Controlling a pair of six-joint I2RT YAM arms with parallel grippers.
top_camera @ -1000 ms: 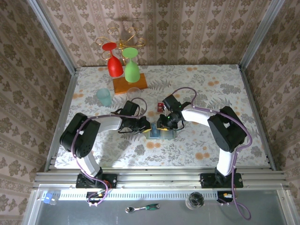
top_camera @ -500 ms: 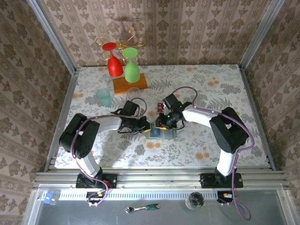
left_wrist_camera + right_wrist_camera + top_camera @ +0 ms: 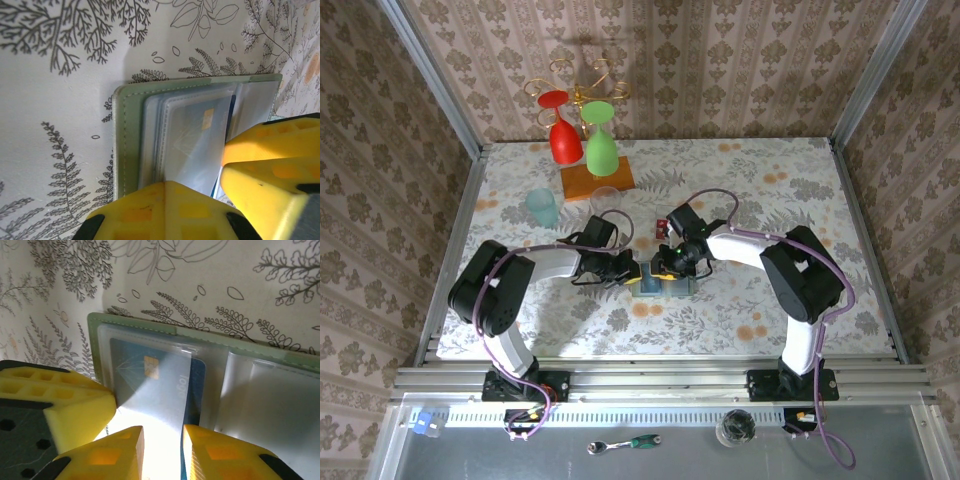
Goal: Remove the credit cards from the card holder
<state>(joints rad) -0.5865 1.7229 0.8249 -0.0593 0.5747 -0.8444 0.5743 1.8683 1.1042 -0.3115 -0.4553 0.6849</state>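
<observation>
Card holder (image 3: 210, 340): you see it lying open, sage-green, blue credit card (image 3: 150, 380) sleeved inside. Left gripper (image 3: 220, 175) has since pressed shut; right gripper (image 3: 162, 445) straddles the card's edge.

R arm (image 3: 760, 250) has swung a bit: elbow/upper link sits slightly further L and further from the base than 1 s ago, and the wrist has shifted a touch toward the L gripper (image 3: 632, 270). R gripper (image 3: 665, 268) now sits closer in over the L half of the card holder (image 3: 665, 286), its fingertips (image 3: 120, 450) straddling the near edge of the blue credit card (image 3: 150, 385). L gripper jaws have gone from nearly shut to fully shut, pressing on the holder's edge just below them in the wrist cam.
</observation>
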